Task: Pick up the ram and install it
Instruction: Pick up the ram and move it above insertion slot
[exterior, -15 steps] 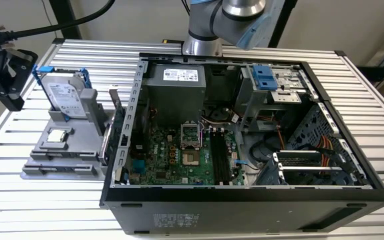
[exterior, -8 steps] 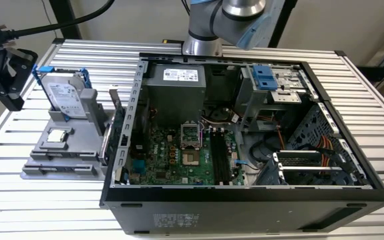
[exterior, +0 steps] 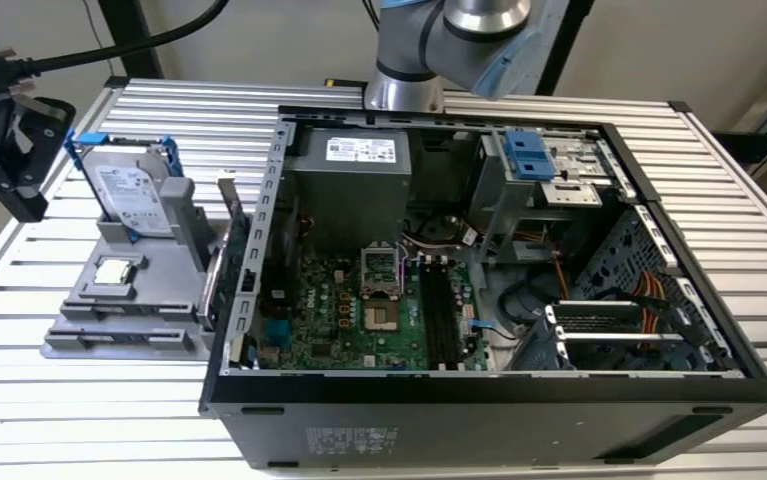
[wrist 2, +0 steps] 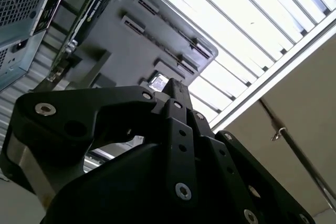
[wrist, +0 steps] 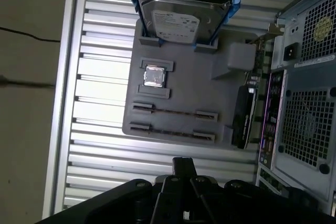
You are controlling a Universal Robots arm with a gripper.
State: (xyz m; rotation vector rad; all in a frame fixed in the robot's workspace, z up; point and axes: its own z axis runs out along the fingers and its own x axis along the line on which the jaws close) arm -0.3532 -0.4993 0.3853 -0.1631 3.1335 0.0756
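My black gripper (exterior: 23,200) hangs off the exterior view's left, beyond the table edge and away from the grey holder tray (exterior: 90,300). In both wrist views its fingers meet in a single tip with nothing between them (wrist: 182,164) (wrist 2: 175,88). I cannot pick out the ram for certain. A thin dark strip (wrist: 174,112) runs edge-on between the clips of one long slot of the tray (wrist: 210,95). The motherboard's long black memory slots (exterior: 437,312) lie inside the open computer case (exterior: 490,400).
On the tray a silver hard drive in a blue frame (exterior: 132,195) (wrist: 181,18) stands upright, with a small square silver CPU chip (exterior: 116,270) (wrist: 155,76) in front of it. A dark expansion card (wrist: 242,116) stands on edge between tray and case. The table is ribbed aluminium.
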